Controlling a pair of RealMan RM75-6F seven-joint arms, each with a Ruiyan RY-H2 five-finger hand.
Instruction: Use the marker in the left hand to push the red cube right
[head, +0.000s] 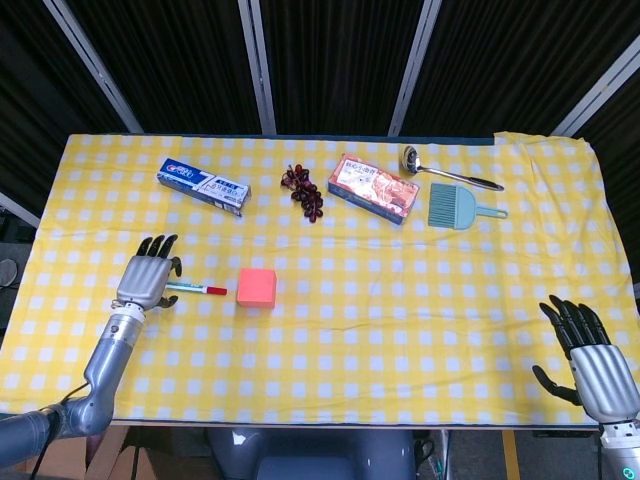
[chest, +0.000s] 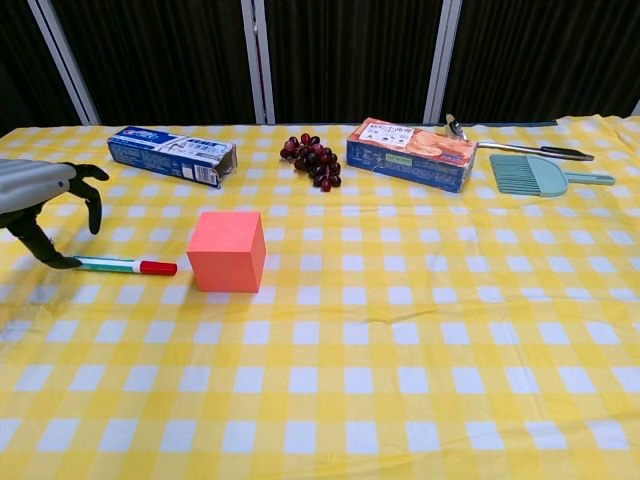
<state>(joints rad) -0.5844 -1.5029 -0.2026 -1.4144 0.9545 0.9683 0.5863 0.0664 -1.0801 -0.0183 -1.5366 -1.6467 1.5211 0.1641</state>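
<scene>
I'm on the pick-up step: my left hand (head: 146, 276) hovers spread and empty over the marker's (head: 197, 289) tail, cube (head: 256, 288) just right of its tip; next I close on the marker

checked table (head: 400, 320): marker (head: 196, 289), red cube (head: 256, 288), grapes (head: 303, 190), brush (head: 458, 207)

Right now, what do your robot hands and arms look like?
Both the left hand and the right hand have silver-grey metal backs and black fingers. Each sits on a round grey forearm, and a thin dark cable hangs below my left one.
</scene>
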